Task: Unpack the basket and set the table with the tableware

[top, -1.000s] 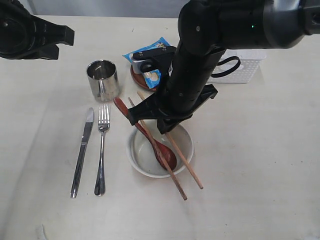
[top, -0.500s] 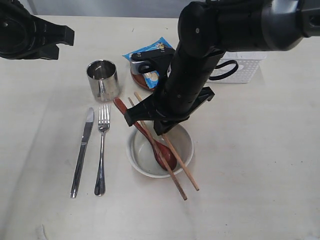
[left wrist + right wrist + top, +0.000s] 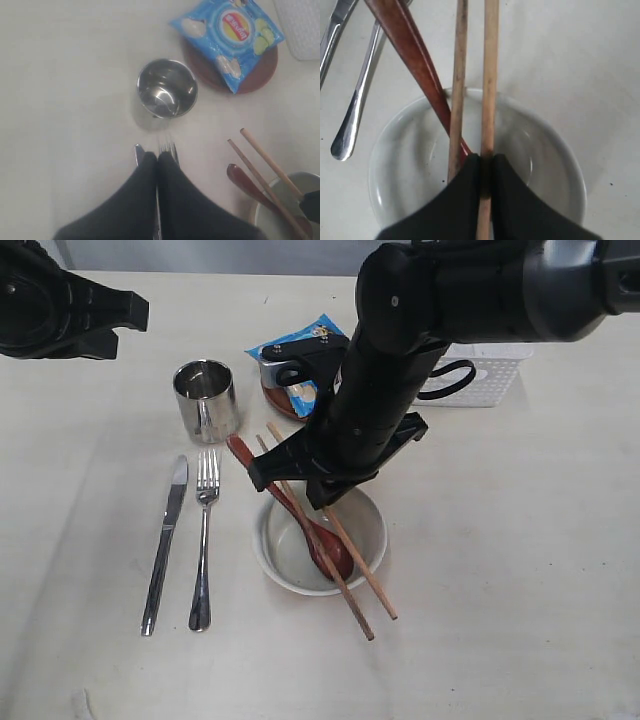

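- Two chopsticks laid across the bowl [image 3: 268,562], both sloping from near the cup [image 3: 205,400] to beyond the bowl's near rim.
- Right gripper [image 3: 486,161]: closed on the paler chopstick [image 3: 490,75], one finger either side of it, above the bowl. Darker chopstick [image 3: 460,75] just beside it, not gripped, resting on the rim.
- Against one second ago: free tip of the paler chopstick drawn in toward the darker one, so the pair lies closer to parallel. Right arm shifted slightly toward the cup. Almost no further change over the last half second.
- Spoon [image 3: 330,552]: head inside the bowl, handle out over the rim toward the cup, passing beneath the darker chopstick. Position unchanged.
- Left gripper [image 3: 157,162]: closed, nothing between its fingers, held above the upper ends of the knife [image 3: 165,540] and fork [image 3: 203,540]. Same place in the exterior view as a second ago.
- Knife and fork: flat on the table [image 3: 520,590], side by side, beside the bowl. Cup upright just beyond them. None moved.
- Plate [image 3: 260,70]: beyond the bowl, with the chip bag [image 3: 230,30] lying on it. Partly hidden by the right arm in the exterior view.
- Basket [image 3: 480,375]: at the far side of the table behind the right arm, well apart from the bowl. Contents not discernible.
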Controlling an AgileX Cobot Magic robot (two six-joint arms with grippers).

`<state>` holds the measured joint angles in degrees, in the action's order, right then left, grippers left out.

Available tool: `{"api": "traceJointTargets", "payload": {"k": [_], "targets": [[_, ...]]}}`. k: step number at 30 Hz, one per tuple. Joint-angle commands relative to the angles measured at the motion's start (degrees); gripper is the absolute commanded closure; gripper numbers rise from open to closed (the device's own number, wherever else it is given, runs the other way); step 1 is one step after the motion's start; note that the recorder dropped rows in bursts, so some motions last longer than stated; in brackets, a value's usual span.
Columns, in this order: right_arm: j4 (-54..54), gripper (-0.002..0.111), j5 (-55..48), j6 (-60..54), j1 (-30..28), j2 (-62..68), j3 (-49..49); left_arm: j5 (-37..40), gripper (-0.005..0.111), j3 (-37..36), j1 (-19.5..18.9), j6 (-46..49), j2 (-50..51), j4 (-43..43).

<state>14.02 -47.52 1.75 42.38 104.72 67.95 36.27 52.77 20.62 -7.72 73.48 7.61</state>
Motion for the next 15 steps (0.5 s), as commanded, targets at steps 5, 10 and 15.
{"api": "traceJointTargets", "payload": {"k": [5,10,15], "targets": [[0.0,0.109,1.1,-0.5,0.1,0.1,-0.1,-0.2,0.107,-0.4,0.3,0.0,-0.1,0.3],[0.0,0.109,1.3,-0.8,0.1,0.1,-0.1,-0.2,0.107,-0.4,0.3,0.0,-0.1,0.3],[0.0,0.108,0.6,-0.8,0.1,0.1,-0.1,-0.2,0.107,-0.4,0.3,0.0,-0.1,0.3]]}}
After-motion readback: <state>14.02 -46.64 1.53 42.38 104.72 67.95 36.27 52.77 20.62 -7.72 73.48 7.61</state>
